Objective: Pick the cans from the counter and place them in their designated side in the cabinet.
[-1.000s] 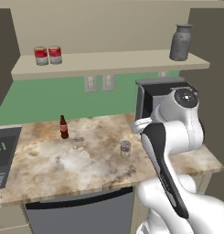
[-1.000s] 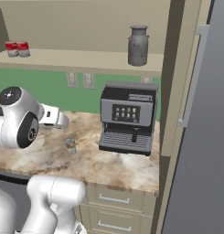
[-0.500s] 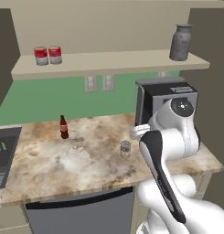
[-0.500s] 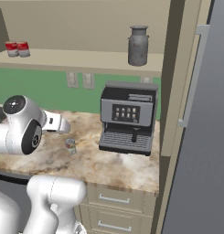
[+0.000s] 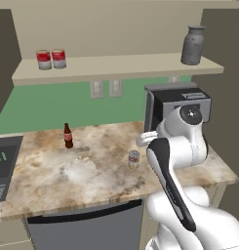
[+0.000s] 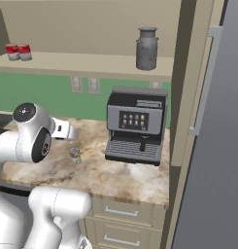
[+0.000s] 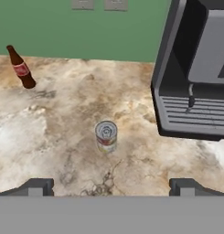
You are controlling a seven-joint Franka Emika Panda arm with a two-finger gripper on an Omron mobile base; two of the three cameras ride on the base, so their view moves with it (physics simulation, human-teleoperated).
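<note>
Can (image 7: pixel 106 135) upright on counter (image 7: pixel 63 151), axis vertical.

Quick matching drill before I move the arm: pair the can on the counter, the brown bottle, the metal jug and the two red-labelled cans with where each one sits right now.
Things:
1. can on the counter
2. brown bottle
3. metal jug
4. two red-labelled cans

Places:
A. right end of the cabinet shelf
B. left end of the cabinet shelf
C. on the counter, just ahead of the open gripper, near the coffee machine
D. on the counter, toward the back left, near the green wall

Pairs: 1-C, 2-D, 3-A, 4-B
</note>
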